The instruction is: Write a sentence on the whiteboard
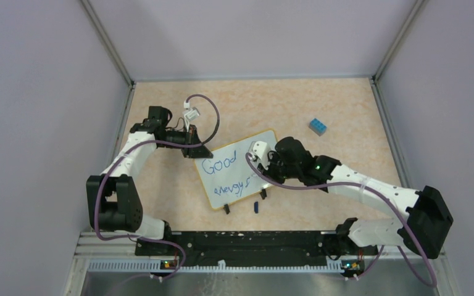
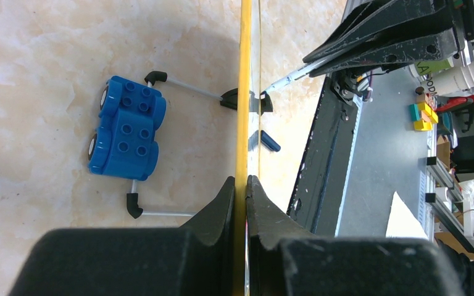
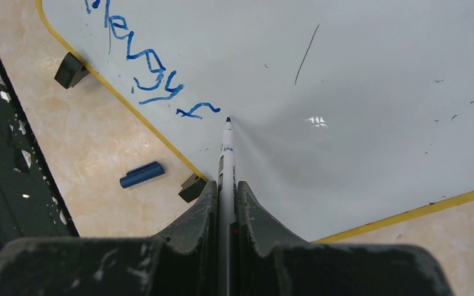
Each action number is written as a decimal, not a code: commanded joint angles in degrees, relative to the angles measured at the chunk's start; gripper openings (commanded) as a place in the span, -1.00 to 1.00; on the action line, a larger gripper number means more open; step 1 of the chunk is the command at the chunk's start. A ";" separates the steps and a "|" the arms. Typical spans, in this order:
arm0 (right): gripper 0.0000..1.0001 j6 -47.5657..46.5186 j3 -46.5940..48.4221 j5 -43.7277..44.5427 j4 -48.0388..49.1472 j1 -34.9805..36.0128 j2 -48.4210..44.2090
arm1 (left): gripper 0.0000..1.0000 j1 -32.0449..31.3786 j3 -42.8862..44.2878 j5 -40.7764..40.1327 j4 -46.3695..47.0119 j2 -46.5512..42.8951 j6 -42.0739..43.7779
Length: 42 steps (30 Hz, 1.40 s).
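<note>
**Operator:** State the layout and the step in hand.

**Technician:** The counter (image 1: 321, 98) is a matte, beige, marbled slab. The whiteboard (image 1: 234, 174) stands near its centre, propped on black clip feet (image 3: 71, 69). It is a glossy white panel with rounded corners and a thin yellow rim. The left claw (image 2: 241, 179) is clenched on that rim at the board's upper left corner, bracing it. The right claw (image 3: 226, 185) grasps the marker (image 3: 227, 145), a slim white barrel. Its tip appears to touch the panel just beside the last blue stroke. Judged step: writing, late in the second line.

**Operator:** What does the next move call for?

**Technician:** The sentence (image 1: 218, 166) reads "Good" above a scrawled second word that runs close to the lower rim. The slick panel gives little drag, so the next stroke likely needs light, even tip pressure and short travel that stays clear of the rim. A small blue cap (image 3: 142, 174) lies on the counter beside a foot. A studded blue block (image 1: 318, 127) sits well apart.
</note>
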 commanded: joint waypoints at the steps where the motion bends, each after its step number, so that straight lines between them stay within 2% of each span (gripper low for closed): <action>1: -1.00 1.22 2.19 2.40 4.32 -0.44 0.07 | -1.00 0.20 0.61 -5.01 0.64 0.87 1.43; 6: -1.00 1.42 1.70 1.90 5.57 -0.43 1.09 | -1.00 0.17 0.56 -5.24 0.68 0.58 1.51; 30: -1.00 -3.77 -1.03 -2.23 -0.91 0.27 3.19 | -1.00 0.17 0.58 -5.33 0.68 1.02 1.58; 42: -1.00 -2.70 0.38 -1.63 -1.05 -0.79 -2.54 | -1.00 0.20 0.68 -5.14 0.68 0.94 1.34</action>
